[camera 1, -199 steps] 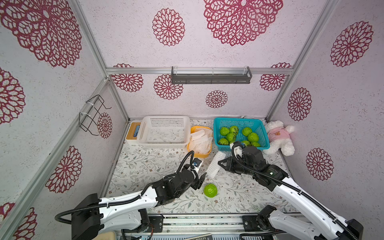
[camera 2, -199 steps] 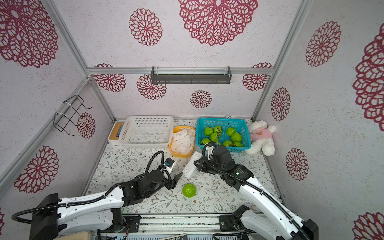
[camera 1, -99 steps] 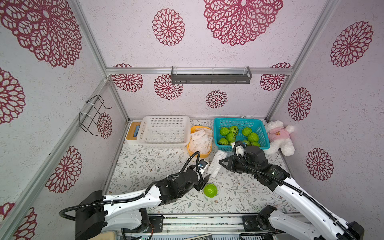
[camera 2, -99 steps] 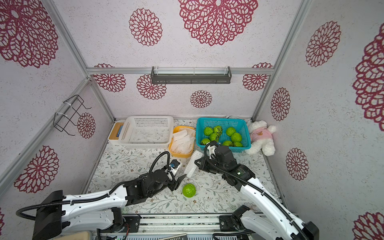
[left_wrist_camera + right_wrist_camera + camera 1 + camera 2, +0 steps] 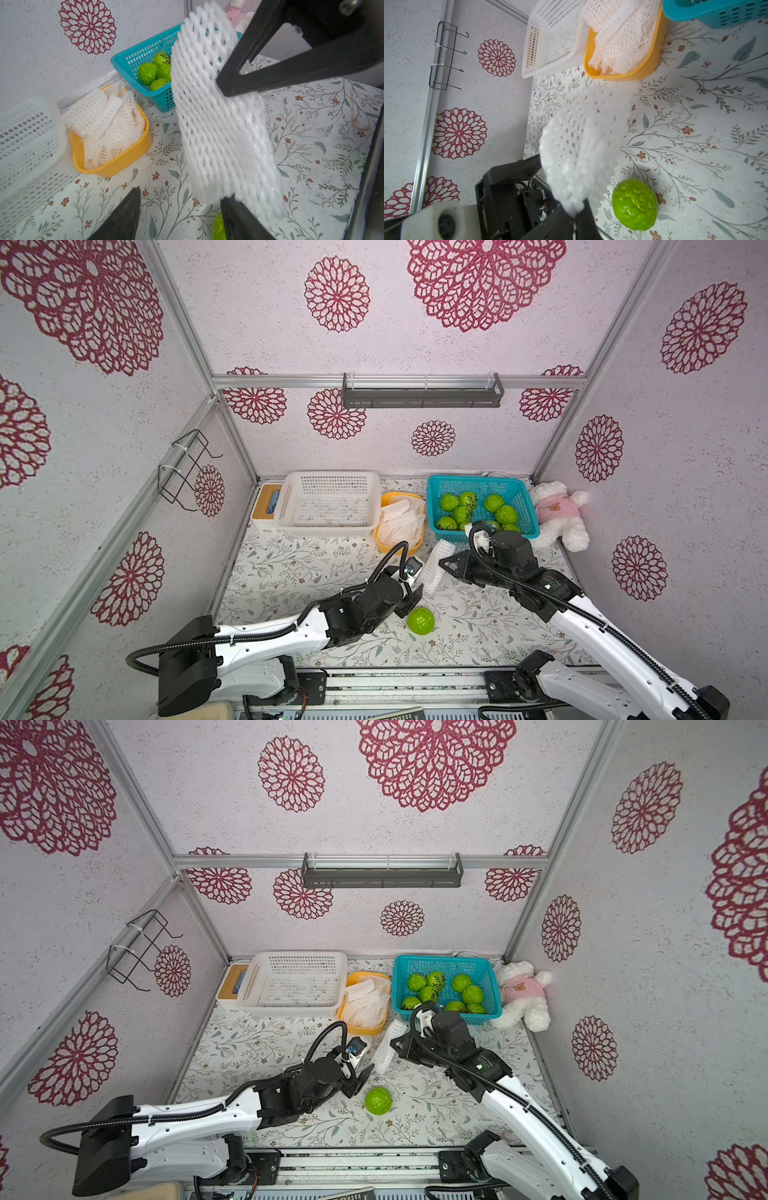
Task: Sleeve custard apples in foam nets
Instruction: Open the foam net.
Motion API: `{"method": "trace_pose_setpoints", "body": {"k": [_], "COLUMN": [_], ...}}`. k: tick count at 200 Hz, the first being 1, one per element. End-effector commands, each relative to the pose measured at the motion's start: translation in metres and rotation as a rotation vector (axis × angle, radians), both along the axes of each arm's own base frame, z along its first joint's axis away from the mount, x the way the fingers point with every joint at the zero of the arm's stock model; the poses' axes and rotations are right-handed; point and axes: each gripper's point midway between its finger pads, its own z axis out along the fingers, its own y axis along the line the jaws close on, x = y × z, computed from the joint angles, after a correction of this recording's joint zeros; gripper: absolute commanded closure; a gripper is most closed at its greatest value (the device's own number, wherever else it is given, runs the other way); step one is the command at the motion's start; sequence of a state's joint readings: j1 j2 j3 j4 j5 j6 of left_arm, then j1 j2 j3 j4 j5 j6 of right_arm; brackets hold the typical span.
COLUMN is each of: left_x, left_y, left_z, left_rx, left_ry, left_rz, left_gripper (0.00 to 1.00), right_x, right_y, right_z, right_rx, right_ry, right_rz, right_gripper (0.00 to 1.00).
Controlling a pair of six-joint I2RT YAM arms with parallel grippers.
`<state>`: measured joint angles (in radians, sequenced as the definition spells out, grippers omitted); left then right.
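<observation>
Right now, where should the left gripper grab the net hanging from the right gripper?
Probably its loose lower end, from the front: the net hangs flat, the right gripper pinches one edge higher up, and the open left gripper faces that end.

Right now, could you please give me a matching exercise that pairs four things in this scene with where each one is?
Things:
1. white foam mesh net sleeve
2. loose bright green bumpy custard apple
3. white plush teddy bear in a pink shirt
4. heap of spare white foam nets

Places:
A. in the yellow plastic tub
B. lying on the floral table mat
C. clamped in the right end effector
D. beside the teal plastic basket

Pairs: 1-C, 2-B, 3-D, 4-A
</observation>
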<state>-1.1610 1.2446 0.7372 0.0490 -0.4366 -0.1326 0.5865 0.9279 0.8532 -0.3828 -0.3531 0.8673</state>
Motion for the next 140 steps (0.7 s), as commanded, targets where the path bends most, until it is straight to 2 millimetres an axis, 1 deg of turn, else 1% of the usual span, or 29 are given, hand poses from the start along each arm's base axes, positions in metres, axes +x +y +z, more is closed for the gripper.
{"method": "trace_pose_setpoints", "body": {"k": [1,32,48,61,75,106,116,127,140], "left_x": [0.003,0.002,0.002,0.000,-0.002,-0.004,-0.005,-0.005,-0.004], "left_y": [-0.011,-0.015,-0.015,-0.015,-0.015,-0.013,-0.012,-0.011,-0.010], "left_z": [0.020,0.021,0.022,0.023,0.021,0.019,0.018,0.017,0.019], "left_rx": [-0.037,-0.041,-0.055,-0.070,-0.080,-0.108,-0.114,-0.121,-0.140], "left_ry": [-0.051,-0.050,-0.045,-0.040,-0.028,-0.011,-0.007,-0.004,-0.007], "left_rz": [-0.008,-0.018,-0.019,-0.025,-0.028,-0.026,-0.024,-0.020,-0.010], "left_gripper": [0.40,0.47,0.56,0.61,0.71,1.00,1.00,1.00,1.00], "right_x": [-0.001,0.000,0.001,0.003,0.005,0.009,0.010,0.011,0.012], "right_y": [-0.001,0.000,0.000,-0.001,-0.001,-0.002,-0.002,-0.001,-0.001], "right_z": [0.007,0.005,0.004,0.003,0.005,0.009,0.010,0.010,0.011], "right_rx": [0.031,0.034,0.035,0.038,0.050,0.070,0.075,0.079,0.082], "right_ry": [-0.007,-0.006,-0.005,-0.001,-0.003,-0.007,-0.010,-0.013,-0.020], "right_rz": [-0.003,-0.004,-0.008,-0.018,-0.029,-0.042,-0.043,-0.042,-0.044], "right_gripper": [1.00,1.00,0.98,0.94,0.89,0.84,0.83,0.77,0.73]}}
